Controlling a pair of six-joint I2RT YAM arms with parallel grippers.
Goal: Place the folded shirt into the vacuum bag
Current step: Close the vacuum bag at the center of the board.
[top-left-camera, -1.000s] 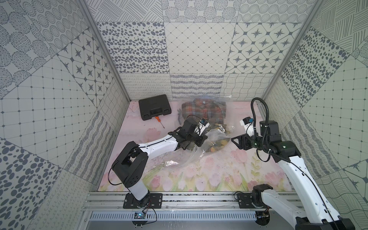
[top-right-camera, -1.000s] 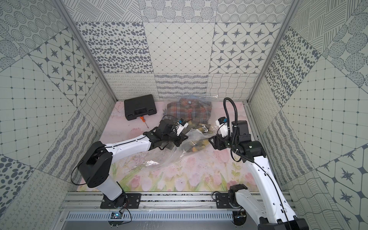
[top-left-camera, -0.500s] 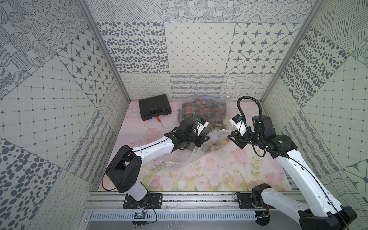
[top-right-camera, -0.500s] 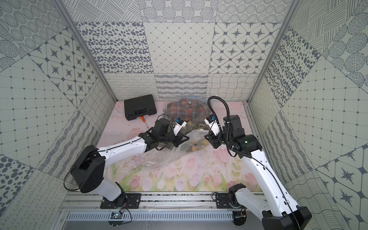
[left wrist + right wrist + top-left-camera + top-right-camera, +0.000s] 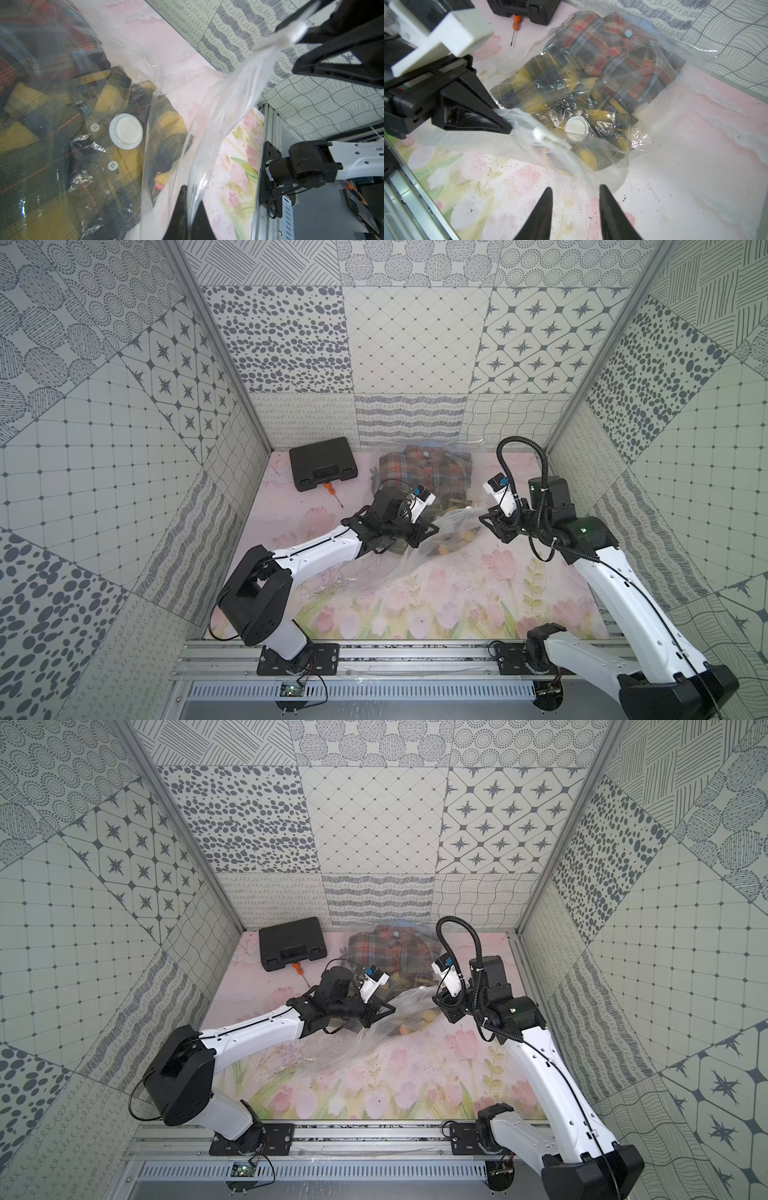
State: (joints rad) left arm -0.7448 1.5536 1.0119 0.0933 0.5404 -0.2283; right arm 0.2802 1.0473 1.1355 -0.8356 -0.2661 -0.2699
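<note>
The vacuum bag [image 5: 409, 568] [image 5: 654, 128] is clear crinkly plastic lying mid-table in both top views. Its white valve cap [image 5: 125, 131] [image 5: 576, 127] rests over a folded yellow plaid shirt [image 5: 529, 83] [image 5: 52, 187] lying under the plastic. A red plaid shirt [image 5: 419, 472] [image 5: 602, 41] lies deeper in the bag. My left gripper [image 5: 432, 529] [image 5: 190, 197] is shut on the bag's edge and holds it up off the table. My right gripper [image 5: 484, 518] [image 5: 574, 188] is open with nothing between its fingers, and the raised plastic edge hangs just past its fingertips.
A black case [image 5: 323, 464] sits at the back left with an orange screwdriver [image 5: 330, 489] in front of it. Patterned walls close in three sides. The metal rail [image 5: 374, 659] with both arm bases runs along the front edge.
My right gripper has moved in toward the bag's raised edge and its jaws have changed width. My left gripper has kept its hold on the plastic, shifting only slightly.
</note>
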